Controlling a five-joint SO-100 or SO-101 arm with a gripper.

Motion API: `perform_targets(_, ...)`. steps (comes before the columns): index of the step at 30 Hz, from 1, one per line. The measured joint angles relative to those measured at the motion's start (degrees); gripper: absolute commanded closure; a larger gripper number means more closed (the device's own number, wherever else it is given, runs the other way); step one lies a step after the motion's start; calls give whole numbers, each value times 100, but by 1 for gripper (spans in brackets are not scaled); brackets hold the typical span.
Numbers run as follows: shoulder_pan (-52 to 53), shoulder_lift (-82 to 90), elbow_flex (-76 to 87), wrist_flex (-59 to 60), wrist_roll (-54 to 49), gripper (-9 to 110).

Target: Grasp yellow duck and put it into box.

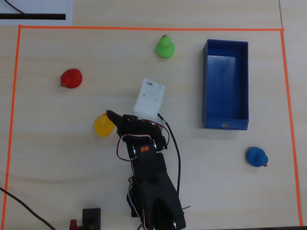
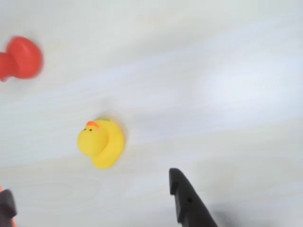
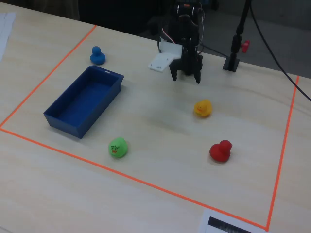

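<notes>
We're in approach step, nothing grasped yet. Gripper (image 3: 185, 76) hangs above the table w/ fingers apart and empty; in wrist view both tips poke in at bottom edge w/ bare table between. Yellow duck (image 2: 101, 142) sits upright on the table, ahead of the tips and nearer the right one in wrist view; overhead view has it just left of the gripper (image 1: 102, 124), near but not touching. We judge next move needs a shift toward the duck so it lands between the fingers, then lower, close. Blue box (image 1: 225, 85) is empty, well apart to the right in overhead view. Count: 4 ducks, 1 each: yellow, red duck (image 1: 71, 78), green duck (image 1: 165, 47), blue duck (image 1: 256, 156); 1 box; 1 arm.
</notes>
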State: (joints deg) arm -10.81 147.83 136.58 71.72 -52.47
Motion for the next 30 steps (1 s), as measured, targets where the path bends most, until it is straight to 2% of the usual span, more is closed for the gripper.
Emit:
perform_targets(9, -492, -1986, -668, 0, 949, 57)
perform_targets(21, -1547, -2083, -835, 475, 1723, 58)
perform_targets(30, -1995, -2417, -668, -167, 1916, 58)
